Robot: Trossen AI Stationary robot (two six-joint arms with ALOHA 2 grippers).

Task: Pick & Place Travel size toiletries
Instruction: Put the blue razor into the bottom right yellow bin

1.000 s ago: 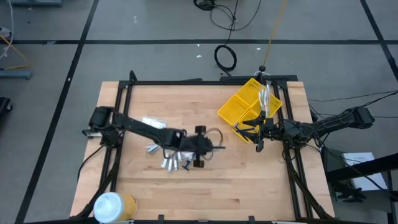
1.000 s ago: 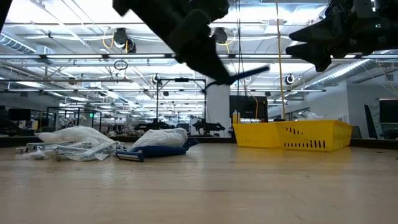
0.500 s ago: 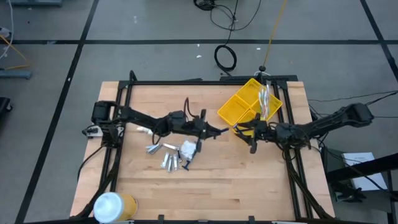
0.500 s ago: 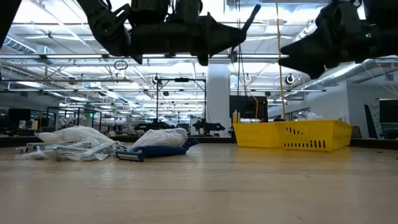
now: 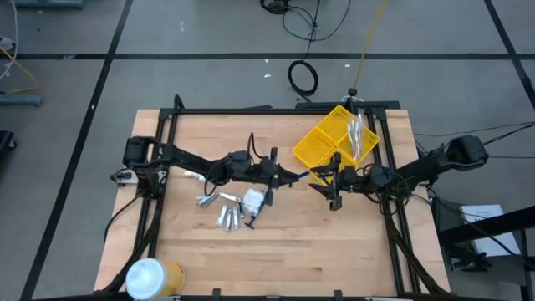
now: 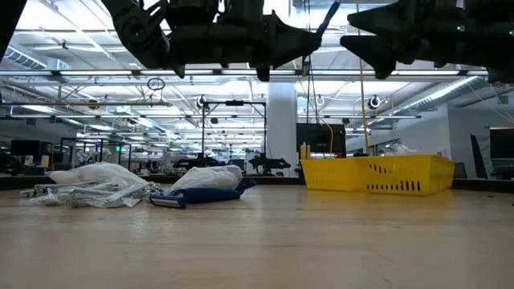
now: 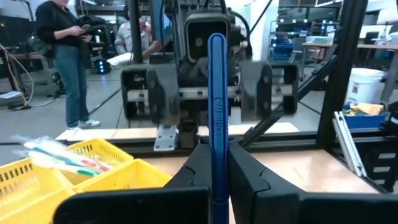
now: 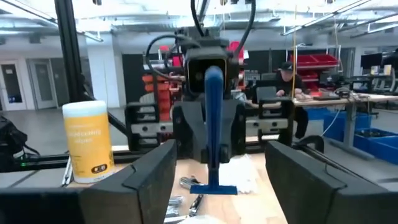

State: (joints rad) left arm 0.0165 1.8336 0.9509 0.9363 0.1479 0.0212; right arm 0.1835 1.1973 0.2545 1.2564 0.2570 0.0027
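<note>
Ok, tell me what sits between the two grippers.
Only the blue razor held by the left gripper; the gap to the open right gripper is bare, per the high view.

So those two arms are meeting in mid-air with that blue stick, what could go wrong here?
The left pincer is shut on only the lower end of the blue razor, so it might twist or slip as the open right pincer takes it. If dropped, it would likely land on the wooden table short of the yellow bin. The two pincers face each other closely and might bump.
</note>
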